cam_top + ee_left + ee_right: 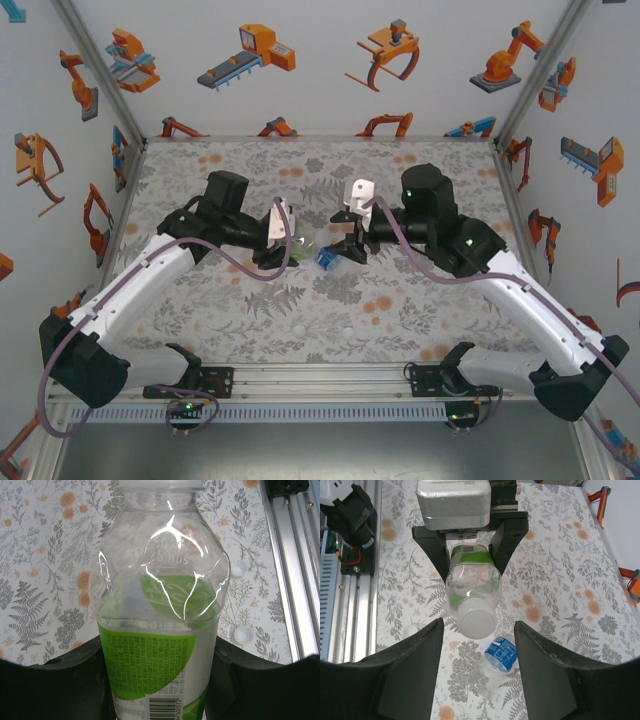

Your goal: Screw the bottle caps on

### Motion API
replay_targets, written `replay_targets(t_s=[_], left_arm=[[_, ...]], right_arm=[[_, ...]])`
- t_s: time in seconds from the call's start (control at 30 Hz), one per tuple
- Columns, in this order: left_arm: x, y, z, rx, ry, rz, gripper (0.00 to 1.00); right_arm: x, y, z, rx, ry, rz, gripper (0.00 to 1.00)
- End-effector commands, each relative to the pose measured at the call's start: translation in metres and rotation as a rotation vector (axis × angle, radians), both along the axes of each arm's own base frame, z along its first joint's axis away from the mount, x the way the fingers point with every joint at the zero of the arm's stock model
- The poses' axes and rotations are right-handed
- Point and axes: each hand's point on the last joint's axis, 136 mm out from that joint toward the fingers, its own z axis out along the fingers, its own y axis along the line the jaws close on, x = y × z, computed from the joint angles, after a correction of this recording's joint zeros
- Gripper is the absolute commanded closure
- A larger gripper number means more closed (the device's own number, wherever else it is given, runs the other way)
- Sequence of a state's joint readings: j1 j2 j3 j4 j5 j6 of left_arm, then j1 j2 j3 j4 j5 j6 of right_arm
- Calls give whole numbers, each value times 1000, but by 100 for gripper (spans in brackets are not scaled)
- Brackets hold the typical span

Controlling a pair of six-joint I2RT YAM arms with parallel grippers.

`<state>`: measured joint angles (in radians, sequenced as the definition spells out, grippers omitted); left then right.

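Left gripper [470,574] fingers closed around green-labelled bottle [472,587], held off table, neck pointed toward right gripper [477,630]. Right fingers spread apart, nothing gripped. Grey floral table [400,300] enclosed by white walls [320,90] printed with orange robots. White cap [476,622] seated on neck. Blue-labelled bottle [501,655] laid on table. Two loose caps [243,634] seen beside aluminium rail [292,580].

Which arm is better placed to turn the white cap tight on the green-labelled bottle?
The right. The right gripper is open and faces the white cap head-on, one finger on each side of it. The left gripper is shut on the green-labelled bottle, pointing the capped end toward the right arm.
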<state>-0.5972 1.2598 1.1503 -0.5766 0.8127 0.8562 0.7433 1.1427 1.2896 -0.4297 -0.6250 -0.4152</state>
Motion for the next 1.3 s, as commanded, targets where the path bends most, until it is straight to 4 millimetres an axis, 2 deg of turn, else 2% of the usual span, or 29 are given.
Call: replay_targets(t_s=[0.0, 0.23, 0.77, 0.93, 1.03, 1.1, 1.27], left_arm=[[-11, -1, 15, -37, -24, -52, 100], [-12, 0, 15, -37, -25, -53, 100], [-12, 0, 15, -39, -26, -55, 100], [-12, 0, 16, -41, -31, -56, 100], [-12, 0, 17, -38, -35, -52, 100], [-11, 0, 17, -35, -39, -47, 100], [-8, 1, 16, -28, -42, -30, 100]], right_arm=[[-3, 7, 5, 17, -52, 56, 47], [-1, 11, -2, 11, -37, 67, 55], [0, 14, -10, -4, 3, 74, 62], [7, 15, -10, 10, 60, 18, 75], [15, 15, -8, 53, 168, -63, 88], [22, 14, -7, 94, 283, -140, 100], [47, 5, -12, 241, 608, -386, 100]])
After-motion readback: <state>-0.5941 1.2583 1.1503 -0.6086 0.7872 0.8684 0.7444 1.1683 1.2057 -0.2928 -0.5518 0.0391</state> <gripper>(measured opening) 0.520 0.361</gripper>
